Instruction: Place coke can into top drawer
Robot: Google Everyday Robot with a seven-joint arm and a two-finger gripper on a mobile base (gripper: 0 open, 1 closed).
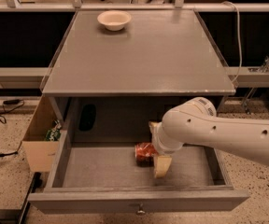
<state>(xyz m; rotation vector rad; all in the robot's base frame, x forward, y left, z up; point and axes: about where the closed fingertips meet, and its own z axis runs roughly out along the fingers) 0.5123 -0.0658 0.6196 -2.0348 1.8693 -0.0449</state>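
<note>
Camera view, down and from the front onto a grey cabinet.

Far left, on the floor: cardboard box, open on top, green packet inside. Sits tight against the cabinet's side.

Next right: top drawer, wide open, small round knob on the front panel. Dark oval object in the recess behind, back left.

Above, on the desk: cream bowl, near the far edge, left of centre.

In the drawer, right of middle: coke can. Lies on its side on the drawer floor.

Just right of the can: gripper, down inside the drawer. Cream fingers spread open, one beyond the can, one nearer the drawer front. Cannot tell whether either touches it.

White arm behind, off to the right edge.
</note>
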